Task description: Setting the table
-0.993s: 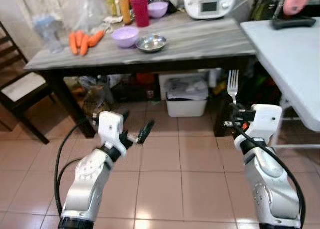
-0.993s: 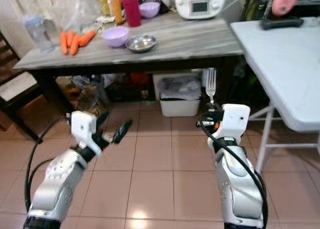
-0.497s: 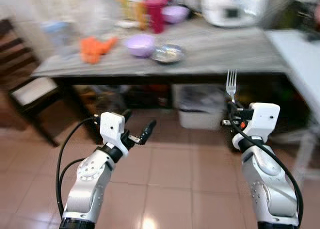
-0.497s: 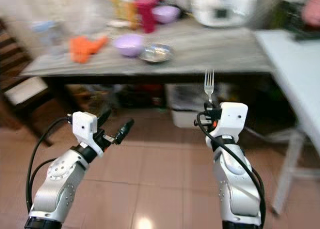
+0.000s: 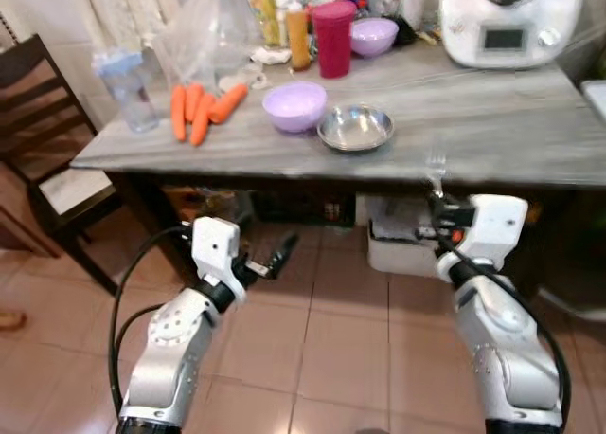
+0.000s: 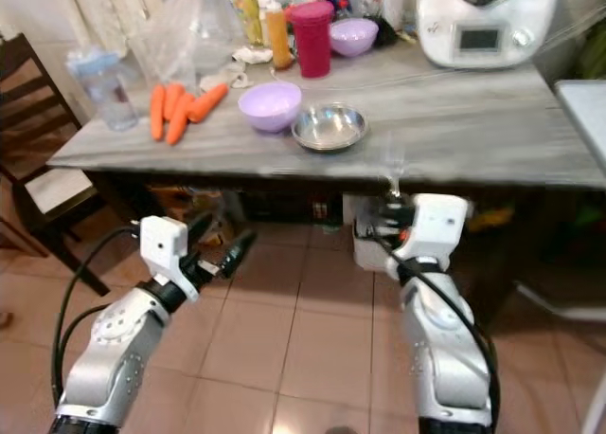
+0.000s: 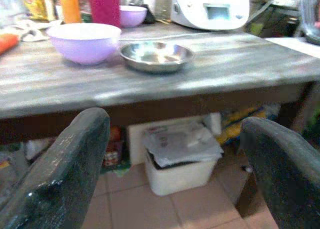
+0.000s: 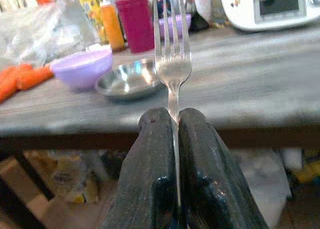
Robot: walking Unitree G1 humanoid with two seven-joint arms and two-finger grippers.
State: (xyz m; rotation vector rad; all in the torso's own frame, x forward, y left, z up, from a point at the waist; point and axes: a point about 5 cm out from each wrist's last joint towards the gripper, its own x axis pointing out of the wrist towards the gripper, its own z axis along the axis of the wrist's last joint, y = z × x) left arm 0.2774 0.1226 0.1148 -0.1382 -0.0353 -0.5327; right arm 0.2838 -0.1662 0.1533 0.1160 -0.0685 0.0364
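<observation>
A silver fork lies about level, tines forward, with my right gripper shut on its handle, just in front of the grey wooden table's near edge. On the table sit a steel bowl and a lilac bowl, left of the fork. My left gripper hangs open above table height, over the tiled floor, nothing between its fingers.
Carrots, a magenta cup, an orange bottle, a second lilac bowl and a white kitchen machine stand further back. A dark chair is at the left. A white bin sits under the table.
The camera has moved closer to the table and turned; the table now fills more of the view. Both grippers hold the same poses, the fork still about level.
</observation>
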